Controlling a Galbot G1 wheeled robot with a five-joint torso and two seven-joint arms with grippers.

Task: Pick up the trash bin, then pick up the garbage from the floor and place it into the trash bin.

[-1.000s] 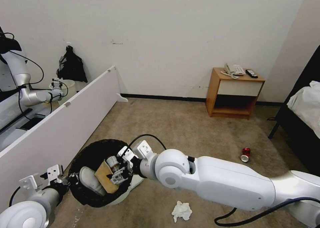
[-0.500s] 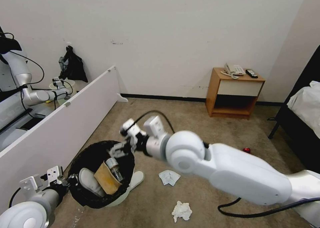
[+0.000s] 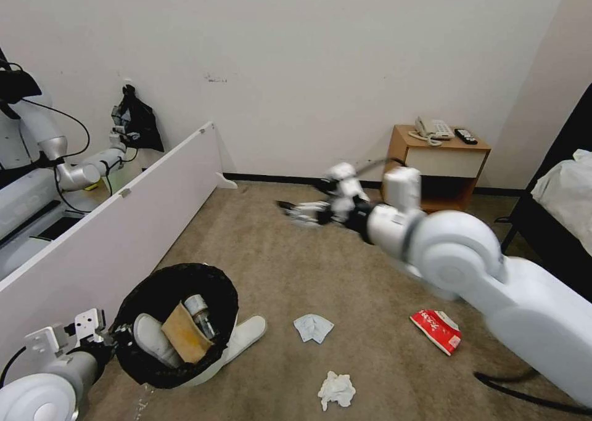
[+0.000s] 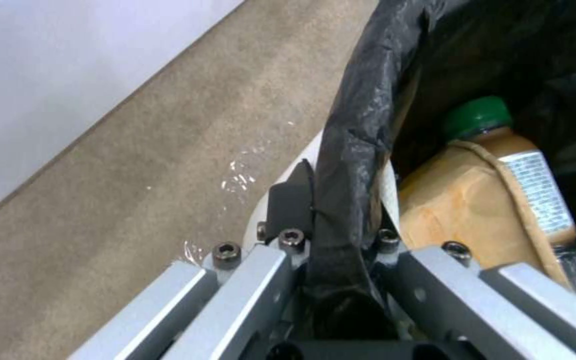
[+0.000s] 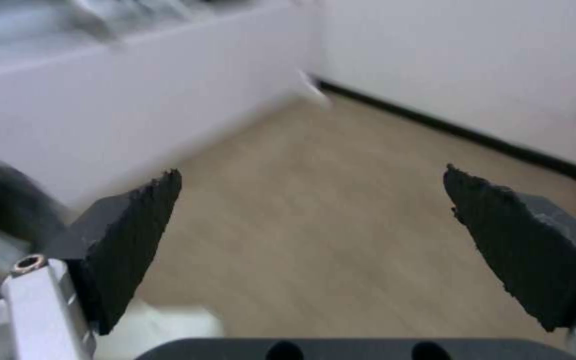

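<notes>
Item one: my left tool [image 3: 108, 341], lower left of the head frame, clamped narrow on the rim of the trash bin [image 3: 176, 322]. In the left wrist frame its fingers [image 4: 291, 207] pinch the black garbage bag [image 4: 358, 135] where it folds over the bin's edge.

Item two: bin contents. One white slipper [image 3: 148, 341], a brown cardboard scrap [image 3: 182, 335], and a clear green-capped bottle [image 3: 198, 313] lying against the cardboard; the green cap [image 4: 478, 116] sits at the upper right of the left wrist frame.

Item three: my right tool [image 3: 296, 210], centre of the head frame, held above the carpet [image 3: 345, 279] and well apart from the bin. Its pads [image 5: 135, 235] stand wide with nothing between them.

Item four: garbage on the floor.
- A second white slipper [image 3: 246, 333], touching the bin's base on its right side.
- A flat white face mask, lower centre.
- A crumpled white tissue [image 3: 336, 389], near the bottom edge, just below the mask.
- A red snack packet [image 3: 436, 330], lower right, beside my right arm.

Item five: a wooden nightstand [image 3: 431, 171] against the wall, upper right, carrying a telephone [image 3: 433, 128].
</notes>
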